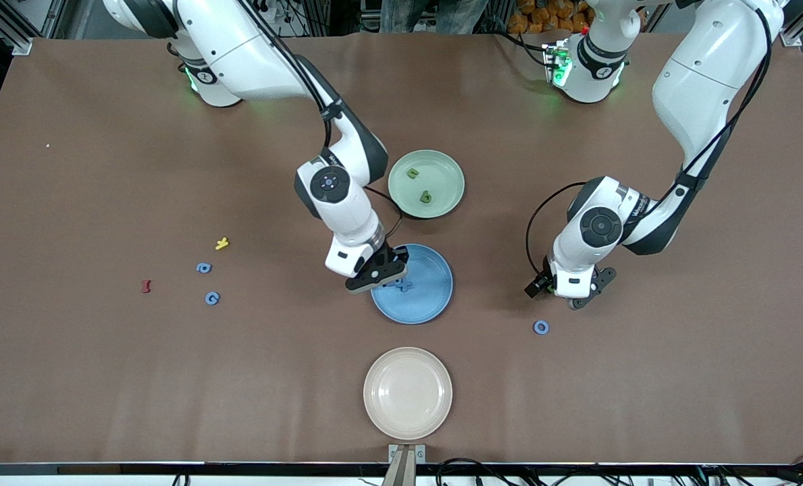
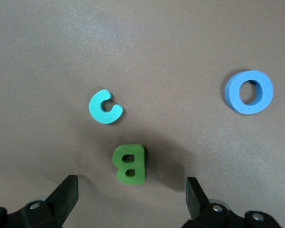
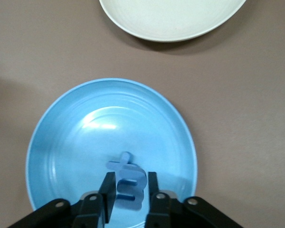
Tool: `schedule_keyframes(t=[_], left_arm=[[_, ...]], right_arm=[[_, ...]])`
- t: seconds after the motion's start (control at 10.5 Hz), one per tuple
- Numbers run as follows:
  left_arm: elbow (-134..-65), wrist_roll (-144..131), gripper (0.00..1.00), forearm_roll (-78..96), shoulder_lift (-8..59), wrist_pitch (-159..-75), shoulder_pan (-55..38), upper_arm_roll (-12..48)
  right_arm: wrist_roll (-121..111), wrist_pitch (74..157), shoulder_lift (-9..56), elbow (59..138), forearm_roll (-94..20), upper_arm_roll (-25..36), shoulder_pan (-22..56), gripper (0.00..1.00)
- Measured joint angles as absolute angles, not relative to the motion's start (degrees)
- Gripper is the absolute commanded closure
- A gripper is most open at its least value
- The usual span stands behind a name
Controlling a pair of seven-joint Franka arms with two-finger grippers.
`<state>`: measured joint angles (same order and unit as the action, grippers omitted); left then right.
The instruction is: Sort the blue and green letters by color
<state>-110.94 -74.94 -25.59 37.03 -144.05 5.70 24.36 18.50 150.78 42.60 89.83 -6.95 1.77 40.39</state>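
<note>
Blue letter (image 3: 129, 187) sits between the right gripper (image 3: 129, 192) fingers, which are opening, low over the blue plate (image 3: 61, 156), touching a second blue letter (image 3: 121, 164) lying in it. Left gripper (image 2: 130, 194) hangs with fingers spread wide over the table; green B (image 2: 130, 164) lies between its fingertips, teal C (image 2: 104, 107) and blue O (image 2: 249, 91) just past them.
</note>
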Motion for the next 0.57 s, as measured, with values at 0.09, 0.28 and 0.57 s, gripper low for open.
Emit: schedule_keyframes(t=[0.09,0.28,0.57], left_arm=[[-110.94,-74.94,0.0,-25.59,37.34,-145.35,5.69,23.97],[-110.94,-74.94,0.0,-25.59,37.89,-146.47,5.69,23.41],[-110.92,-74.94,0.47,-25.6,37.89,-146.58,5.66,23.39]], right_arm=[[21.46,150.78,42.72,89.52,-6.99,1.71,40.88,0.0],[23.06,150.68,42.72,89.3,-6.95,1.79,40.94,0.0],[23.07,144.98,42.61,88.81,-6.83,2.26,39.06,0.0]])
